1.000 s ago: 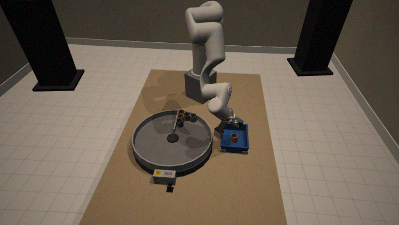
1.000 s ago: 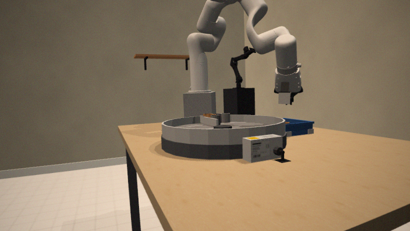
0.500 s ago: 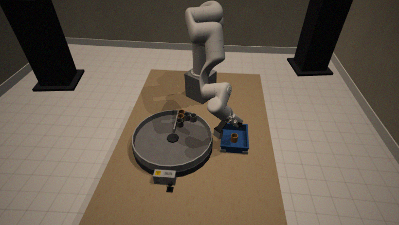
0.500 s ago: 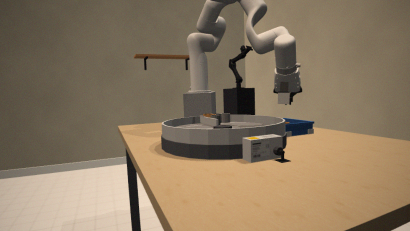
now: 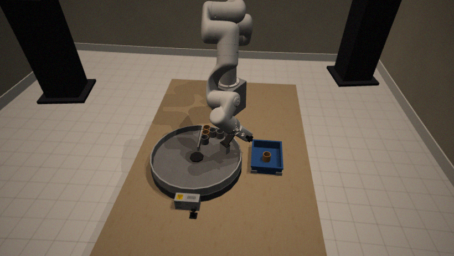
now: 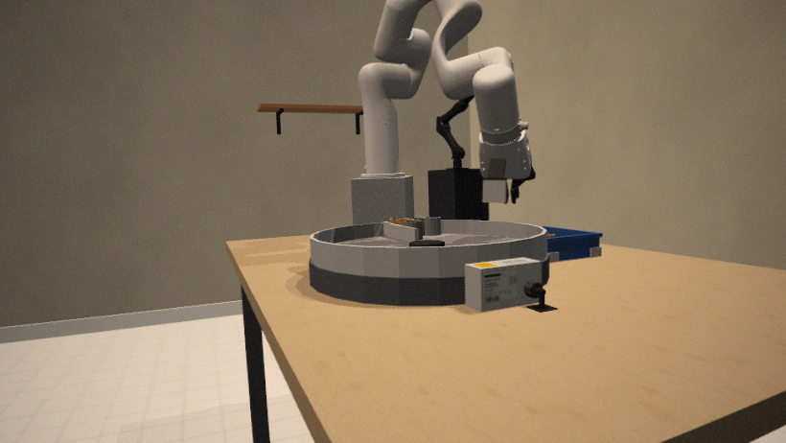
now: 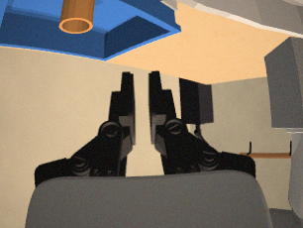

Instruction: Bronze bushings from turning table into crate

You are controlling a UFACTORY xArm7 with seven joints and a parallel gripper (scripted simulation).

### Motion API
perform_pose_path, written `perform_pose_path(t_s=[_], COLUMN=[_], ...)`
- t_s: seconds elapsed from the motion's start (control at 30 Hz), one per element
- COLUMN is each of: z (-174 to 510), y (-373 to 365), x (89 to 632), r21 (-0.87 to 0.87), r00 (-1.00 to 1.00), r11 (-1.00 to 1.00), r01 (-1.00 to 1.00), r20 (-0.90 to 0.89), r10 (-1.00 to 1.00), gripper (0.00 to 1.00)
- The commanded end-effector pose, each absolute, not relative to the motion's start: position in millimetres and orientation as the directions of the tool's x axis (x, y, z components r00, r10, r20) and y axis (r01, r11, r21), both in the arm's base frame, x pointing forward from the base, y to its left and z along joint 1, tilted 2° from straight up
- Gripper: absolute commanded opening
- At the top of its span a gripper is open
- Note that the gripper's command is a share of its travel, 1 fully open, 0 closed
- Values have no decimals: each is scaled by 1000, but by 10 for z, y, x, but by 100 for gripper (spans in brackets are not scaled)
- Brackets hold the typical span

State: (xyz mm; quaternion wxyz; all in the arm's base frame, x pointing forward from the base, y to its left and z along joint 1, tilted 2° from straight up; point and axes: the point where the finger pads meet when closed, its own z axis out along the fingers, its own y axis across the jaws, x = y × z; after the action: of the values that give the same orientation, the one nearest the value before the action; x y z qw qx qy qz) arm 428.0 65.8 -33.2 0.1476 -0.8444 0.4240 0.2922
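Observation:
The grey turning table (image 5: 190,187) (image 6: 384,264) carries a cluster of bushings at its far side, next to a radial divider (image 5: 199,139). Two bronze bushings (image 5: 205,129) (image 6: 404,221) stand beside three steel bushings (image 5: 216,133). One bronze bushing (image 5: 266,155) (image 7: 76,14) stands upright in the blue crate (image 5: 267,168) (image 6: 571,242) (image 7: 126,31) to the right of the table. My gripper (image 5: 249,138) (image 6: 517,192) (image 7: 141,87) hangs in the air between the table's right rim and the crate's far-left corner. Its fingers are almost together with nothing between them.
A grey control box (image 5: 186,200) (image 6: 500,283) with a yellow label sits at the turning table's front. A black hub (image 5: 196,156) marks its centre. The arm's base (image 5: 238,92) stands behind the table, with a black box (image 6: 456,192) beside it.

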Motion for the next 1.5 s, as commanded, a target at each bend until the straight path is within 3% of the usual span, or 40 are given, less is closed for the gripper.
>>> perform_pose_path(t_s=[0.0,0.8,1.47], z=[-304,-287,-286], y=[254,-1302,-1332], x=[4180,3729,3723], r21=[-7,-7,-7], r00=[475,476,476], r11=[-598,-599,-599], r01=[-801,-801,-801], r20=[-616,-615,-615], r10=[-629,-629,-629], gripper=[11,11,11])
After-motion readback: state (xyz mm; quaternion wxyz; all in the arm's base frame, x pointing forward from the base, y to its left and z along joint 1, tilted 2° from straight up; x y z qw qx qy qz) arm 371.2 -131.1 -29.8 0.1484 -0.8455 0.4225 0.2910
